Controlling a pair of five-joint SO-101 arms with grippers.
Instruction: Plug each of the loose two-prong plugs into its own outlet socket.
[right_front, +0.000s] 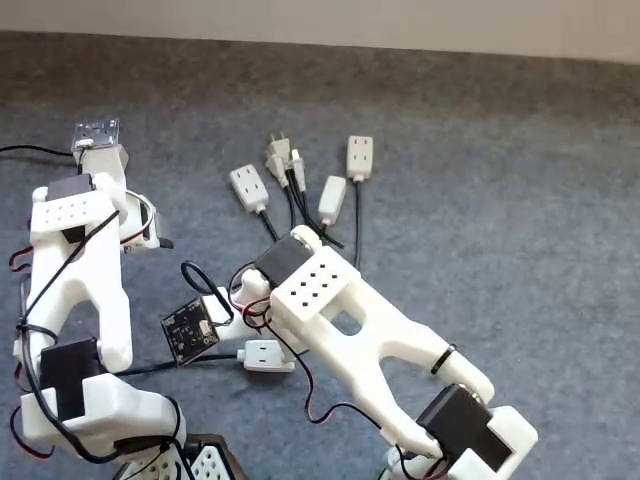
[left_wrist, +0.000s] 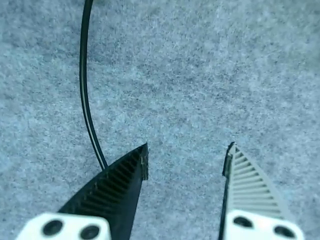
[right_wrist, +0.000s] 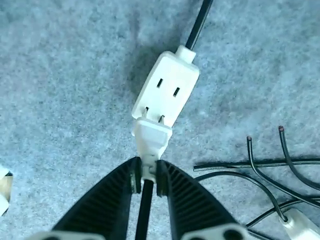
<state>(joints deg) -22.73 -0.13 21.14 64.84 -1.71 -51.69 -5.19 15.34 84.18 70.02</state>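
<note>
"At your right wrist, what are you holding?"

"My right claw (right_wrist: 146, 175) is clamped on the white two-prong plug (right_wrist: 151, 137), down at the narrow neck where its black cord leaves the body. I take it there so the cord runs back between my fingers and the wider front of the plug is free to meet the socket."

"And where is the plug?"

"Nose against the end of a white outlet socket (right_wrist: 167, 90) lying flat on the grey carpet (right_wrist: 60, 75). Both prongs are in the end slots, but bare metal shows between plug and socket, so I judge it part-way in, not seated. The two look roughly in line, which is what a straight push needs."

"How does the socket look?"

"A small rounded white block with two more slots on its upper face, its own black cord going off at the far end. Nothing holds it down, so I'd expect it could slide on the carpet under a push."

"Your other claw?"

"My left claw (left_wrist: 186, 160) hangs agape over bare carpet, gripping nothing, with a thin black cord (left_wrist: 85, 90) just beside its dark finger. Near the right claw lie loose black cords (right_wrist: 250, 150) and another white socket (right_wrist: 300, 220)."
</note>
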